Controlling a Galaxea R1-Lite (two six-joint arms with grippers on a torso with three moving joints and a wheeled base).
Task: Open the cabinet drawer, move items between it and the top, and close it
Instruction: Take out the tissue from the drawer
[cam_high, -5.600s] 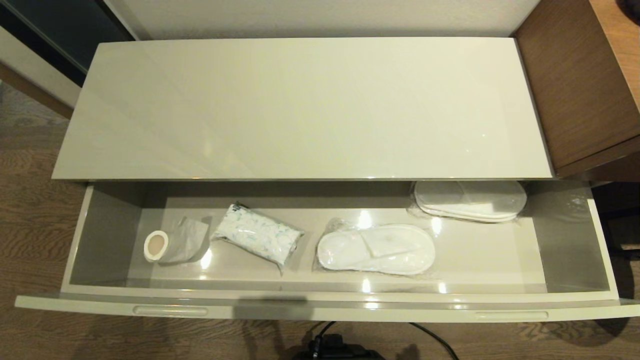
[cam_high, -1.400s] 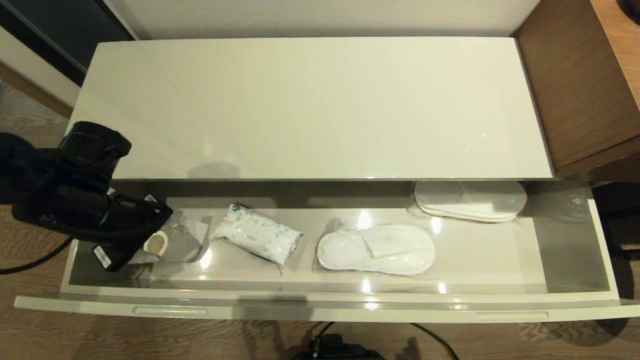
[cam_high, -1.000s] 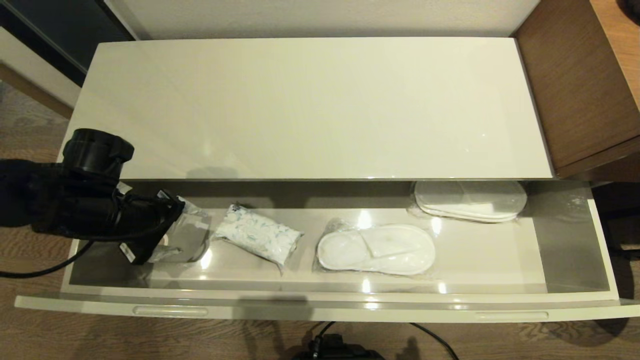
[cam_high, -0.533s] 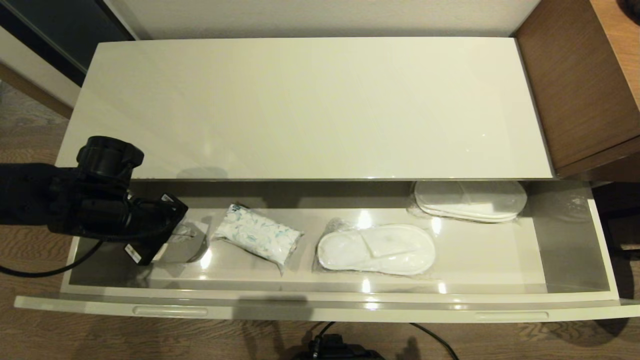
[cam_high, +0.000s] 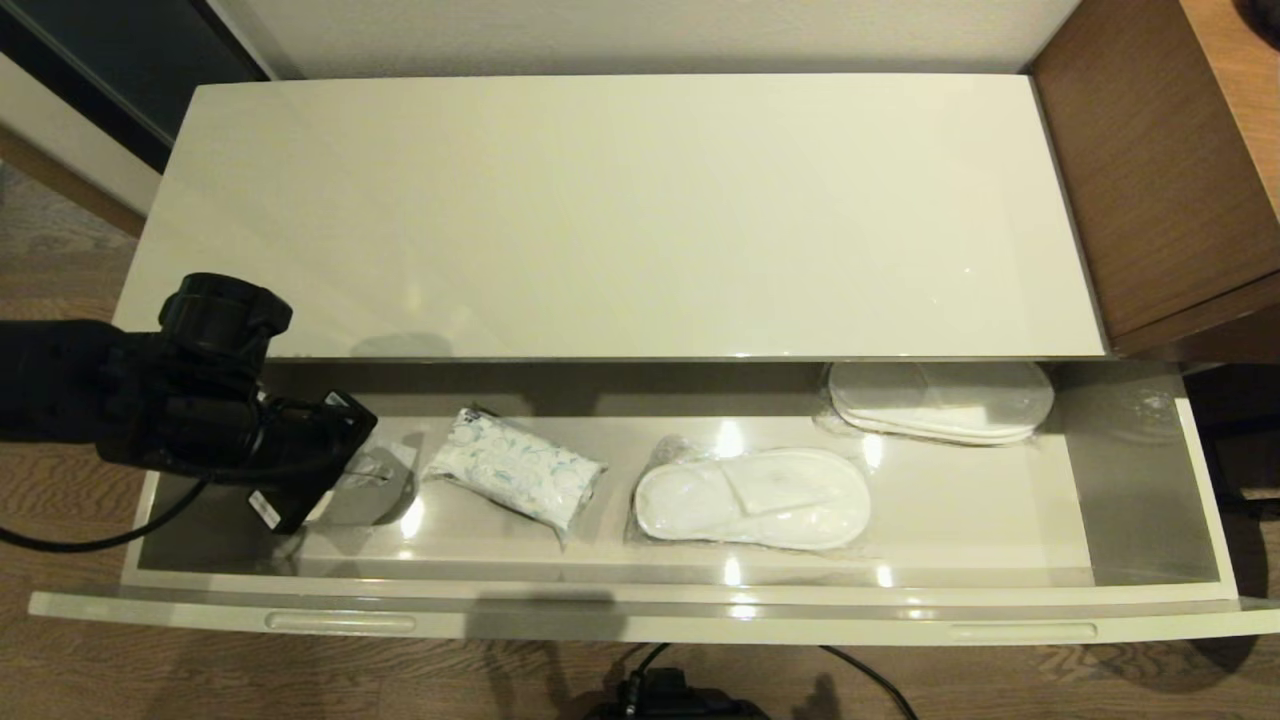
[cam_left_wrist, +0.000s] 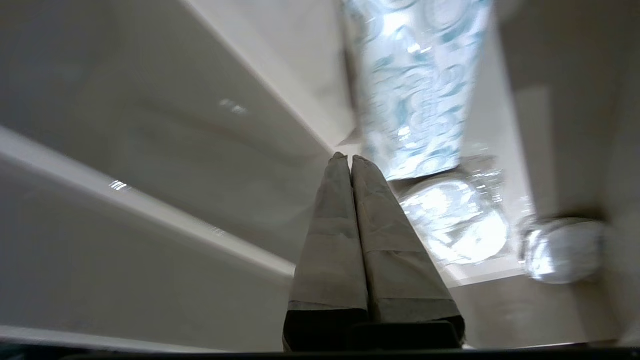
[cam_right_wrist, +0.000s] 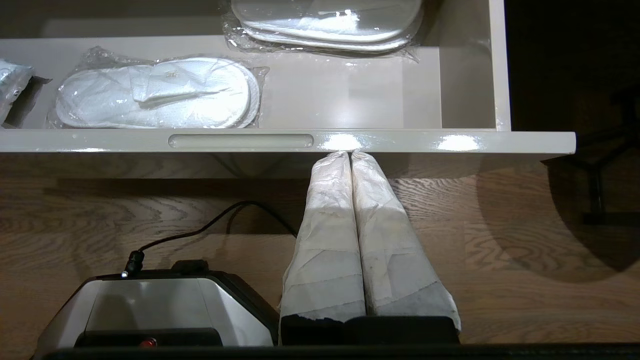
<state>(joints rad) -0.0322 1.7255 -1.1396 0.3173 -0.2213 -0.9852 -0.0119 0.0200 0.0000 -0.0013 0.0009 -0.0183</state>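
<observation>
Tissue pack (cam_high: 515, 476) lies inside the open cabinet drawer (cam_high: 640, 612), just beyond my left end effector (cam_left_wrist: 348, 159), whose fingers I see pressed together, holding nothing. Right end effector (cam_right_wrist: 348, 154) sits closed below the drawer front.

A very wide, shallow cabinet drawer with a glossy cream front (cam_high: 640, 622) stands pulled fully out beneath the cabinet, its two recessed slot handles facing the floor side and its glossy grey-beige interior open to view. On the drawer floor, left of centre, lies a soft plastic-wrapped tissue pack, white with a pale blue swirl pattern (cam_high: 515, 478), flat on its side and angled, its near end pointing toward the drawer front. Seen from the left wrist, the same pack (cam_left_wrist: 417, 85) stretches away along the drawer floor. Above the open drawer, the long rectangular glossy cream-white cabinet top (cam_high: 620, 215) reflects the room light
</observation>
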